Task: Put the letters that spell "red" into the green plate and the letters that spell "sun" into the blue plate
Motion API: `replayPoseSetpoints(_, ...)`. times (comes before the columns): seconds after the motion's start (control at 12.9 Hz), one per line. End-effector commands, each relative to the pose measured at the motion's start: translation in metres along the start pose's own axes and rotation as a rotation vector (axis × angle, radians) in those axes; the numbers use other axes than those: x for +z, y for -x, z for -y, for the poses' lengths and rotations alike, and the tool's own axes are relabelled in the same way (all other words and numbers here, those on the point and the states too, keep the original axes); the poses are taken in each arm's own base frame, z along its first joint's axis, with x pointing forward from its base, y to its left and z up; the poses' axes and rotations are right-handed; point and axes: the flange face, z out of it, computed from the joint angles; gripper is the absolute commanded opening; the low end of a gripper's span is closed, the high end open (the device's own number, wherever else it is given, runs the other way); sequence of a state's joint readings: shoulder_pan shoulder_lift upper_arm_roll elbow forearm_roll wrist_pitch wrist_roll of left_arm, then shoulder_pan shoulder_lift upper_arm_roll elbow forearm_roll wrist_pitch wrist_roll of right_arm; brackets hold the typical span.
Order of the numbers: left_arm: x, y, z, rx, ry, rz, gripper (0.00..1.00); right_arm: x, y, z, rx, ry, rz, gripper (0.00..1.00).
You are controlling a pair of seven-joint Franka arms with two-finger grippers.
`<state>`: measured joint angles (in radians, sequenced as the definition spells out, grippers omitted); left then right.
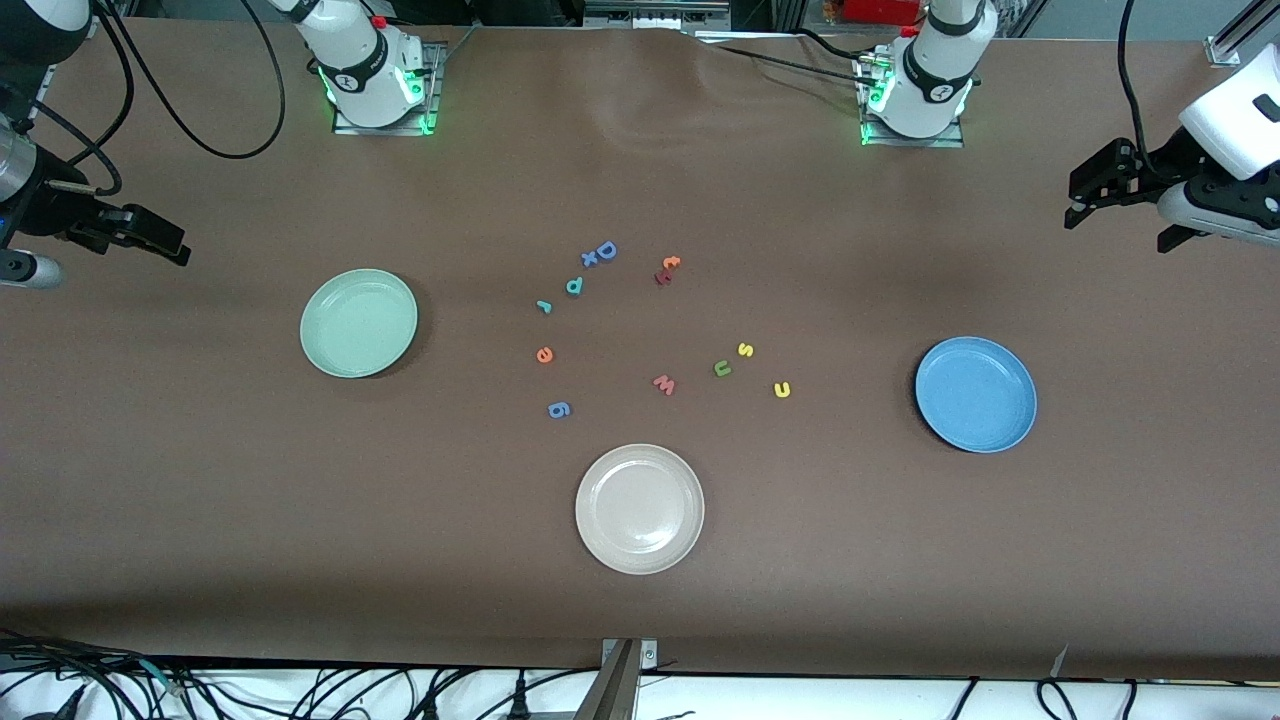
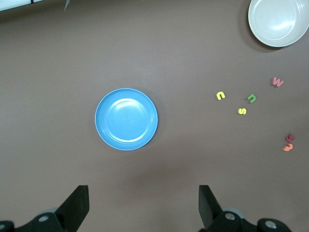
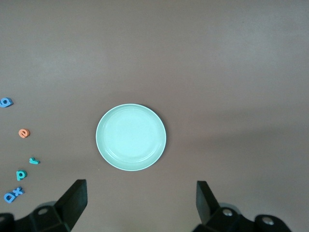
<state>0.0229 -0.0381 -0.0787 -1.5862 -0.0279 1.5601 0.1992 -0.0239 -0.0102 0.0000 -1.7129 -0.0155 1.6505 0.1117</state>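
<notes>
The green plate (image 1: 358, 322) (image 3: 131, 137) lies toward the right arm's end of the table, and the blue plate (image 1: 976, 394) (image 2: 126, 119) toward the left arm's end. Between them lie the teal r (image 1: 544, 307), orange e (image 1: 544, 354) and teal d (image 1: 574, 286). Closer to the blue plate are the yellow s (image 1: 745, 349), green u (image 1: 722, 368) and yellow n (image 1: 782, 389). My left gripper (image 2: 143, 193) hangs open and empty above the table near the blue plate. My right gripper (image 3: 141, 188) hangs open and empty near the green plate.
A cream plate (image 1: 640, 508) sits nearer the front camera than the letters. Other letters lie among them: a blue D (image 1: 606, 250), blue x (image 1: 589, 259), blue g (image 1: 559, 409), pink w (image 1: 664, 384), orange t (image 1: 670, 263) and a dark red letter (image 1: 662, 277).
</notes>
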Motion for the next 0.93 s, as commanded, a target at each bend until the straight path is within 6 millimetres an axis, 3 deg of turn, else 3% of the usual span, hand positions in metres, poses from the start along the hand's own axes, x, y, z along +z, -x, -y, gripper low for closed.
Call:
replayPoseSetpoints(0.0, -0.007, 0.003, 0.002, 0.0, -0.029, -0.012, 1.0, -0.009, 0.005, 0.0, -0.01, -0.02, 0.007, 1.0)
replayPoseSetpoints(0.85, -0.008, 0.002, -0.003, 0.007, -0.029, -0.013, 1.0, -0.012, 0.008, 0.011, -0.024, -0.019, 0.008, 1.0)
